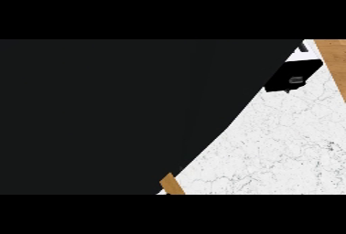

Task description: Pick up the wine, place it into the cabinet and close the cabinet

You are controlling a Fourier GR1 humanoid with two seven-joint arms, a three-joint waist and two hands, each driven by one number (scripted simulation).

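Where a dark panel (101, 114) fills the left, we see no clear hand above the worktop (283, 146); we cannot tell the grip.

1 large panel (115, 114) fills the left and centre, over the counter (283, 151). 1 small block (292, 75) sits at the panel's upper right edge; cannot tell if it is a hand. Right of the block: 1 wooden strip (333, 59). Well apart, below-left: 1 wooden piece (171, 183) at the panel's lower edge.

No legible text, labels, numbers or signs anywhere in view.
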